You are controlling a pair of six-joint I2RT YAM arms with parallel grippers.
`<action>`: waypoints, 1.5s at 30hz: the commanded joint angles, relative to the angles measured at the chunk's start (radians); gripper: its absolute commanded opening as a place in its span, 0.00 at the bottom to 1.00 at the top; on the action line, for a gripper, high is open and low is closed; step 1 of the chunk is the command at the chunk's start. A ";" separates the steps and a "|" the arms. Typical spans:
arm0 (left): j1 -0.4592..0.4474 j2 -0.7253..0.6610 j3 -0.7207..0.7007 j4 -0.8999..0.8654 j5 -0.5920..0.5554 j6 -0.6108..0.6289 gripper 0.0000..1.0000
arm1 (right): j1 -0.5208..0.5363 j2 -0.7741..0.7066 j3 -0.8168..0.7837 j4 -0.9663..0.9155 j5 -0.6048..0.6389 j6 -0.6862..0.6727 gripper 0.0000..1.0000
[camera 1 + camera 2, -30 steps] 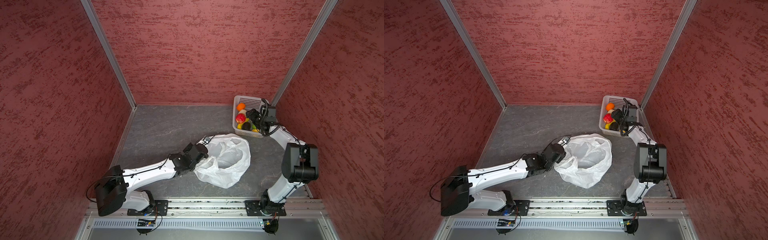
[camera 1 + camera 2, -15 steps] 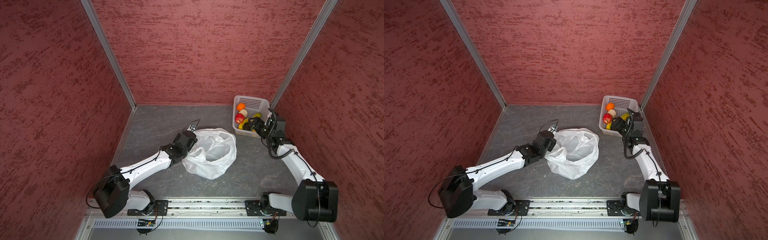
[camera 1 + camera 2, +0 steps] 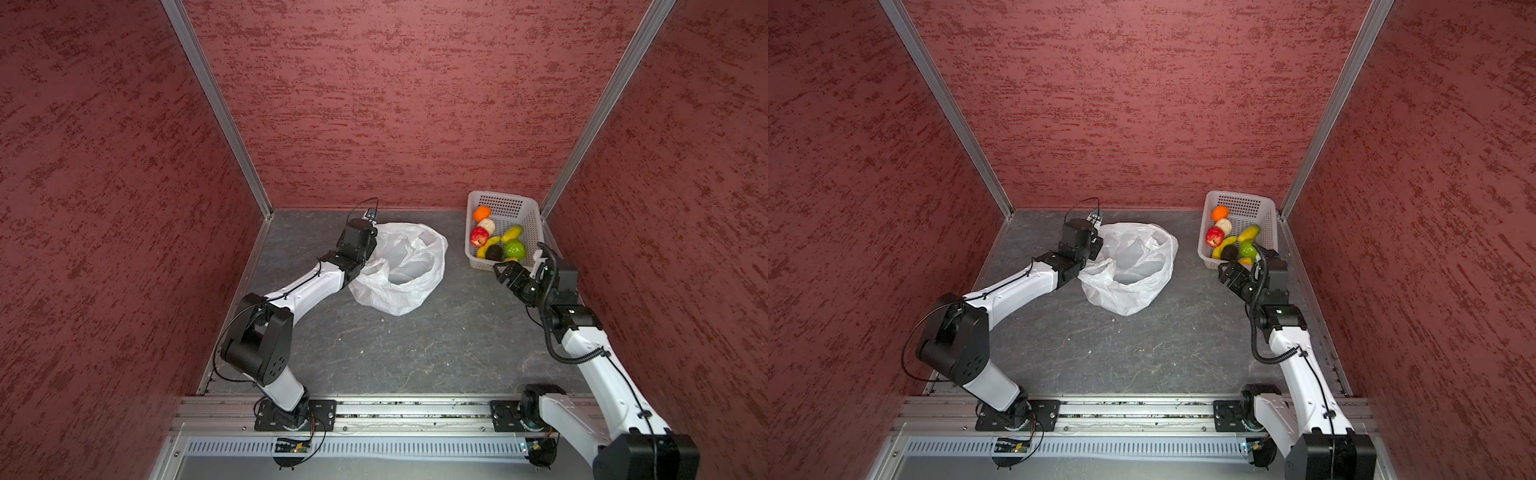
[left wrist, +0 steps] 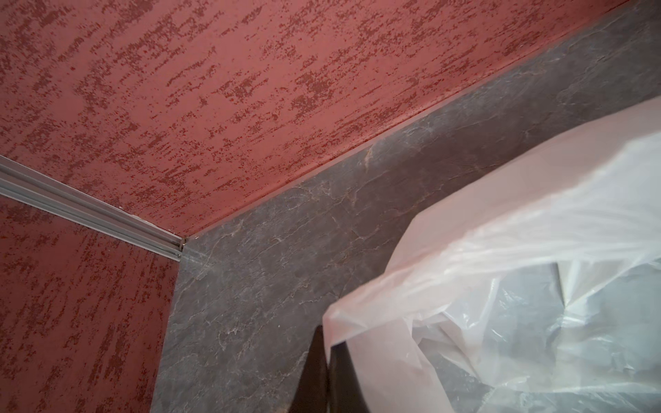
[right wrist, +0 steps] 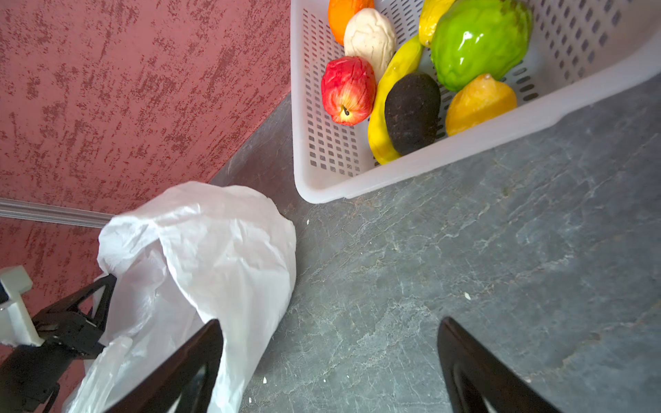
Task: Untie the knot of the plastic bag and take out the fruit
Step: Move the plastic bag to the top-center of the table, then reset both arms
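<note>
The plastic bag [image 3: 399, 299] stands on the grey floor [image 3: 374, 353], left of the middle and toward the back wall. It is upright and roundish, with the closed bottom down and the mouth on top, gaping upward. In both top views I can look straight down into its pale inside. A loose handle loop [image 3: 376, 268] sags at its left side, right against the left arm's wrist.

The left gripper [image 4: 326, 339] is clamped tight on the far left edge of the bag's mouth, a fold of white film draped over its dark tips. It holds that rim well off the floor.

The fruit [image 3: 494, 243] is apart from the bag, piled in the white perforated basket [image 3: 505, 203] in the far right corner.

The right gripper [image 5: 331, 325] is spread wide with nothing between its tips. It hovers over bare floor just at the basket's near end.
</note>
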 commanded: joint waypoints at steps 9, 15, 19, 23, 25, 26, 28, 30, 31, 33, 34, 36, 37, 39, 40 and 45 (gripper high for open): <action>-0.046 -0.072 0.042 -0.117 0.276 -0.077 0.64 | 0.019 -0.016 -0.014 -0.055 -0.022 -0.069 0.97; -0.083 -0.282 -0.079 -0.135 0.385 -0.254 1.00 | 0.022 -0.016 0.001 -0.067 -0.012 -0.152 0.98; -0.092 -0.436 -0.184 -0.169 0.396 -0.364 0.99 | 0.022 -0.024 0.008 -0.080 0.029 -0.223 0.98; -0.078 -0.580 -0.296 -0.205 0.359 -0.423 0.99 | 0.022 -0.039 -0.002 -0.059 0.085 -0.305 0.99; -0.050 -0.647 -0.356 -0.223 0.344 -0.443 1.00 | 0.022 -0.040 -0.001 -0.042 0.127 -0.353 0.98; -0.033 -0.676 -0.380 -0.227 0.340 -0.453 1.00 | 0.022 -0.038 0.000 -0.031 0.149 -0.375 0.98; 0.004 -0.750 -0.449 -0.213 0.331 -0.464 1.00 | 0.022 -0.036 -0.002 0.008 0.211 -0.409 0.98; 0.040 -0.819 -0.513 -0.185 0.311 -0.477 1.00 | 0.021 -0.040 -0.014 0.065 0.272 -0.425 0.98; 0.066 -0.858 -0.543 -0.172 0.309 -0.491 1.00 | 0.020 -0.042 -0.026 0.104 0.298 -0.431 0.98; 0.113 -0.906 -0.588 -0.155 0.317 -0.502 1.00 | 0.020 -0.045 -0.064 0.189 0.348 -0.470 0.98; 0.133 -0.919 -0.610 -0.149 0.318 -0.496 1.00 | 0.020 -0.052 -0.098 0.259 0.382 -0.495 0.99; 0.162 -0.930 -0.635 -0.117 0.302 -0.493 1.00 | 0.018 -0.058 -0.164 0.389 0.415 -0.533 0.98; 0.175 -0.927 -0.650 -0.088 0.311 -0.472 1.00 | 0.016 -0.053 -0.196 0.454 0.422 -0.542 0.98; 0.205 -0.909 -0.676 -0.035 0.282 -0.451 1.00 | 0.016 -0.028 -0.238 0.556 0.430 -0.551 0.98; 0.234 -0.895 -0.685 -0.010 0.293 -0.445 1.00 | 0.016 -0.009 -0.255 0.604 0.430 -0.555 0.98; 0.337 -0.823 -0.729 0.122 0.363 -0.420 1.00 | 0.016 0.100 -0.333 0.840 0.433 -0.604 0.98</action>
